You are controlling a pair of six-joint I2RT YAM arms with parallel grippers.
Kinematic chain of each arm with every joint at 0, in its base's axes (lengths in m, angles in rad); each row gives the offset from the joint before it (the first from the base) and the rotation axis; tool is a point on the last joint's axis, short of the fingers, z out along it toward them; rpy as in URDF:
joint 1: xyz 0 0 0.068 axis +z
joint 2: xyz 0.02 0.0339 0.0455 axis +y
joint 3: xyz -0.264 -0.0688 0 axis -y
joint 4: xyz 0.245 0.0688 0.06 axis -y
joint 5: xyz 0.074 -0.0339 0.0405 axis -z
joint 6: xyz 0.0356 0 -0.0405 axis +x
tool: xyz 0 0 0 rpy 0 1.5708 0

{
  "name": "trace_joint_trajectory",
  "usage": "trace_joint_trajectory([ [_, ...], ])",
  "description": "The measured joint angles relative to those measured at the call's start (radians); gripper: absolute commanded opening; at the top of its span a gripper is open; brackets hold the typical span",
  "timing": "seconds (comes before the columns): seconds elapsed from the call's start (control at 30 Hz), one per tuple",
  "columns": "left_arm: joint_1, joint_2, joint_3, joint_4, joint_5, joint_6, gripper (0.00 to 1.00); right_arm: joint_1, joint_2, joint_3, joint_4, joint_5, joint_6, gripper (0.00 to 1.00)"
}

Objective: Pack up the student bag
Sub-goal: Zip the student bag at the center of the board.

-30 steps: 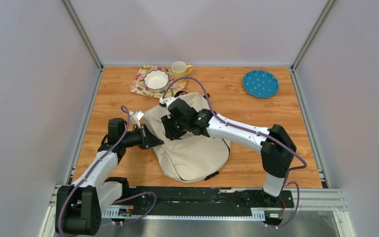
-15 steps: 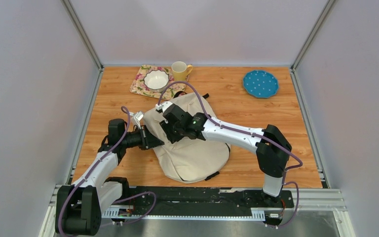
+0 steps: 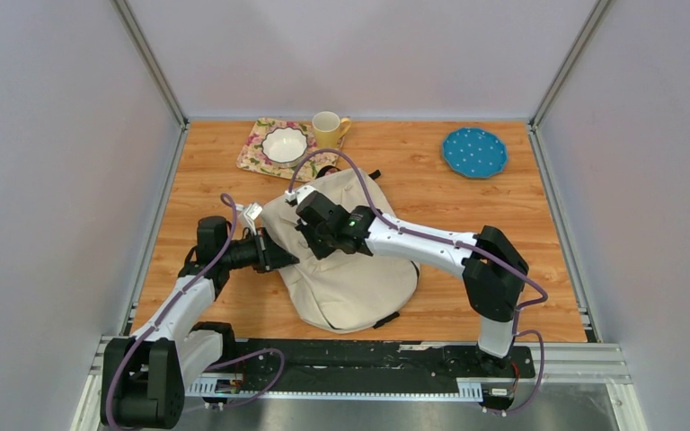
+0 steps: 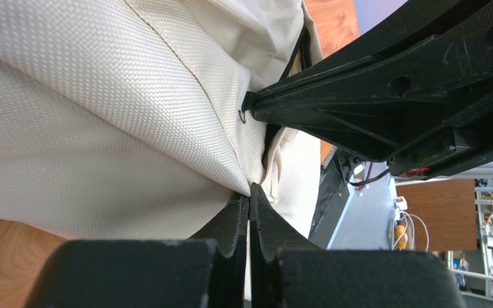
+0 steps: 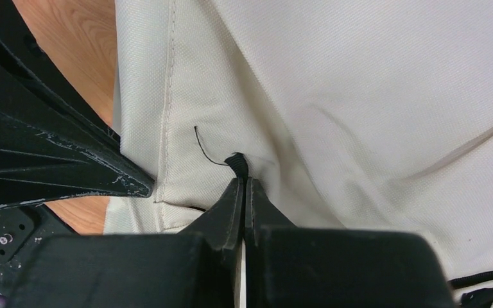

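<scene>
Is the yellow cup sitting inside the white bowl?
No, the yellow cup stands on the flowered tray beside the white bowl.

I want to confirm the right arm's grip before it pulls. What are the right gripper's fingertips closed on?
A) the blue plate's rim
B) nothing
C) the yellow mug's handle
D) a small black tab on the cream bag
D: the right wrist view shows the right gripper pinched shut on a small black tab on the student bag.

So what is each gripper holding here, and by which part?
Left gripper pinches a cream fabric fold of the student bag; right gripper pinches a small black tab on it.
</scene>
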Motion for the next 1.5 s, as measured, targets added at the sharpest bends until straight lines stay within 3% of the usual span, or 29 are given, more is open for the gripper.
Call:
trace_joint_trajectory([
  [0.7, 0.000, -0.074, -0.050, -0.143, -0.108, 0.137, 0.00, -0.048, -0.169, -0.257, 0.076, 0.198, 0.212, 0.00],
  [1.5, -0.002, -0.078, -0.043, -0.188, -0.160, 0.153, 0.00, -0.175, -0.313, -0.420, 0.114, 0.255, 0.296, 0.00],
])
